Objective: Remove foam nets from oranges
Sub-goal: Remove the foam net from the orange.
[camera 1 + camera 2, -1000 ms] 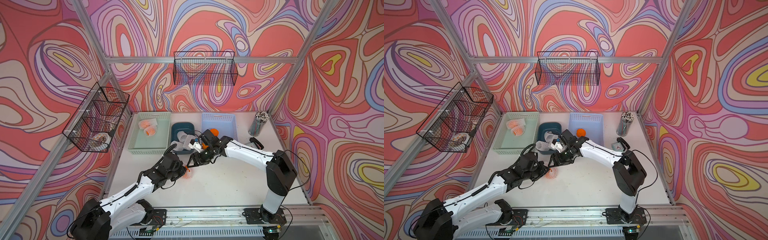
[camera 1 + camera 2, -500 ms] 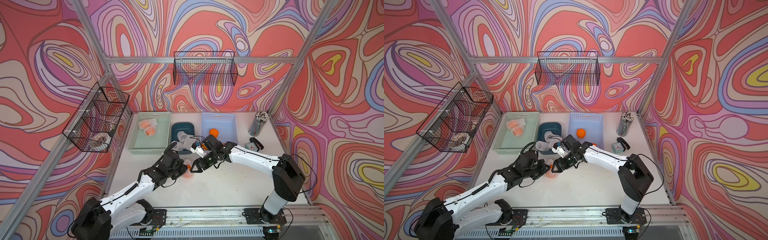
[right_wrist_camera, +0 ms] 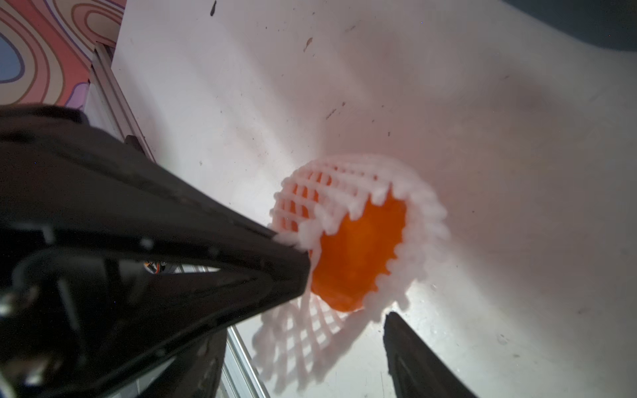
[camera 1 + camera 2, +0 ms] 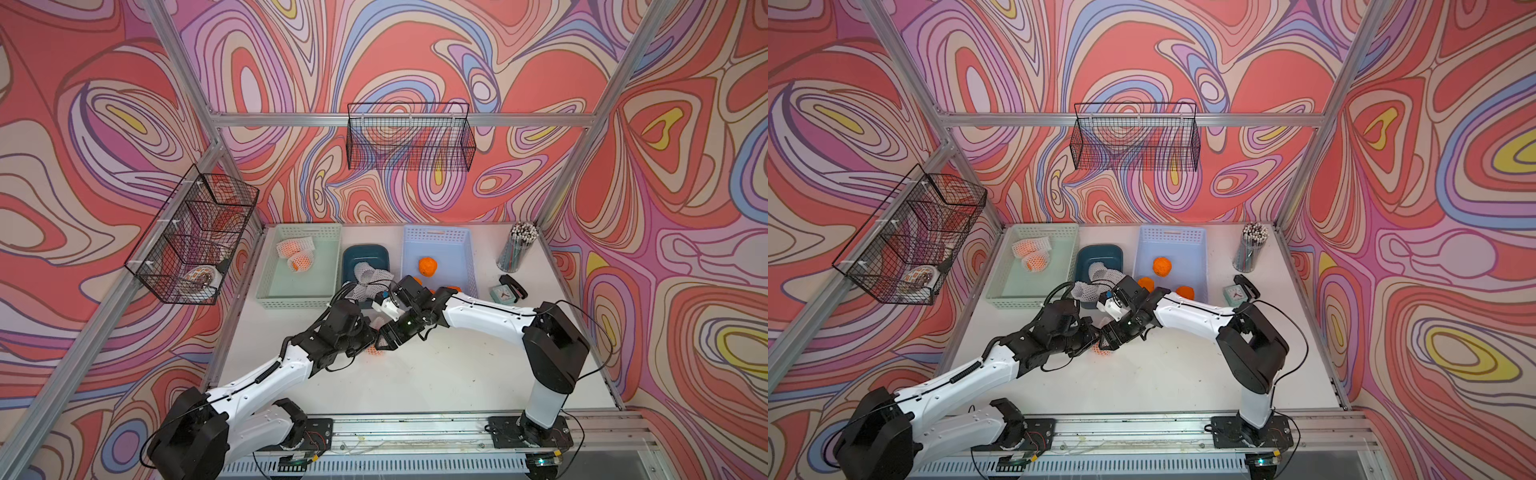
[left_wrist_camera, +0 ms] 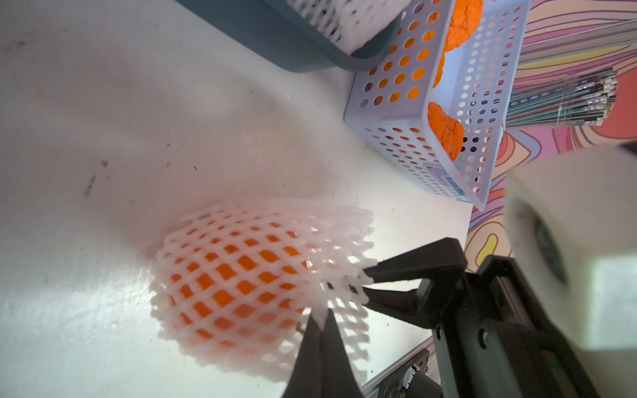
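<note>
Table (image 4: 415, 374): white, and bare across the lower part of both top views (only the two arm bases sit at the bottom edge).
Left gripper (image 5: 320, 318): at centre frame in the top views, clamped tight on the frilled rim of the foam net, with mesh pinched between its tips.
Foam net (image 5: 275, 215): a white diamond-hole sleeve lying on the table, its open mouth turned toward both grippers.
Orange (image 3: 358, 248): inside that sleeve and resting on the table. The right wrist view shows bare skin through the mouth, while the rest is under mesh.
Right gripper (image 5: 367, 286): jaws apart and holding nothing, with its tips right at the net's rim, beside the left gripper's pinch.
Step in hand: one side of the mouth is pinned and the second arm is lining up on the opening. The sleeve is not yet off.
Next move: probably the right gripper closes on the exposed fruit (or on the opposite rim) while the left draws the mesh back. That calls for a gentle squeeze and a pull along the sleeve, so the foam slides rather than tears.
Dark tub (image 4: 365, 249): upper centre, beyond the grippers, with empty nets (image 4: 368, 276) heaped in it.
Blue basket (image 4: 1173, 232): right of the tub, holding three bare oranges (image 4: 1162, 266).
Green basket (image 4: 295, 301): left of the tub, with two netted oranges (image 4: 301, 262) toward its far end, not yet stripped.
</note>
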Controlling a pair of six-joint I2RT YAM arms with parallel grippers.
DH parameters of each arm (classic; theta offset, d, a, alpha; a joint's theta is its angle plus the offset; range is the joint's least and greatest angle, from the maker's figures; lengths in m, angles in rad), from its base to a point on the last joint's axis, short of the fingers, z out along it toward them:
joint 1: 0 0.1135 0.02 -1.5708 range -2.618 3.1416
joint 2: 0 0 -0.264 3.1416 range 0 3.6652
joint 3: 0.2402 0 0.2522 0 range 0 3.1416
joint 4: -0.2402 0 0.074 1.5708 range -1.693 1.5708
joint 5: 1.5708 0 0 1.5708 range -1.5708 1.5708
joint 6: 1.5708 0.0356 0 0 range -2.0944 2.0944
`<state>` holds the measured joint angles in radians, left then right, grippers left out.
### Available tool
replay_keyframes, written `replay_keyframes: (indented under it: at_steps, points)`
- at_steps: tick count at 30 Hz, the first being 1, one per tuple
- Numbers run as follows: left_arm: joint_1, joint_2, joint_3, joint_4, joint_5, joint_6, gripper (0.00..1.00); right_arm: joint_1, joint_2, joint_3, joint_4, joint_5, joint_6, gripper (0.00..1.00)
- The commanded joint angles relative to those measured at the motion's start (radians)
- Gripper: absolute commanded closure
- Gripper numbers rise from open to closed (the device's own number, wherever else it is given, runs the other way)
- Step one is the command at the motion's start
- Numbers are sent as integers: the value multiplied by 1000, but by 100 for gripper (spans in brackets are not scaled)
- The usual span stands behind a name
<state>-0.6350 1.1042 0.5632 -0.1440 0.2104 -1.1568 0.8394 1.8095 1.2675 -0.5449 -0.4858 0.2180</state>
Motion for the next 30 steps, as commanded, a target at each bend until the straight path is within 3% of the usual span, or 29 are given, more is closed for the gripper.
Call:
replay_keyframes:
  at_steps: [1, 8, 15, 17, 19, 26, 30]
  points:
    - [6, 4, 26, 32, 10, -15, 100, 4, 36, 42, 1, 61, -10, 30]
    - [6, -2, 5, 74, 38, -21, 100, 4, 65, 70, 19, 93, 13, 45]
    - [6, -28, -36, 157, 72, -30, 100, 4, 66, 90, 20, 82, 24, 84]
    - [7, -49, -73, 167, 64, -41, 100, 3, 54, 90, 18, 88, 26, 86]
    - [13, -78, -97, 176, 51, -52, 95, 4, 42, 97, 12, 90, 24, 90]
    - [41, -186, -133, 104, 22, -49, 56, 4, 30, 153, -68, 112, 21, 95]
    - [47, -250, -158, 68, -2, -50, 42, 3, 24, 188, -123, 129, 15, 96]
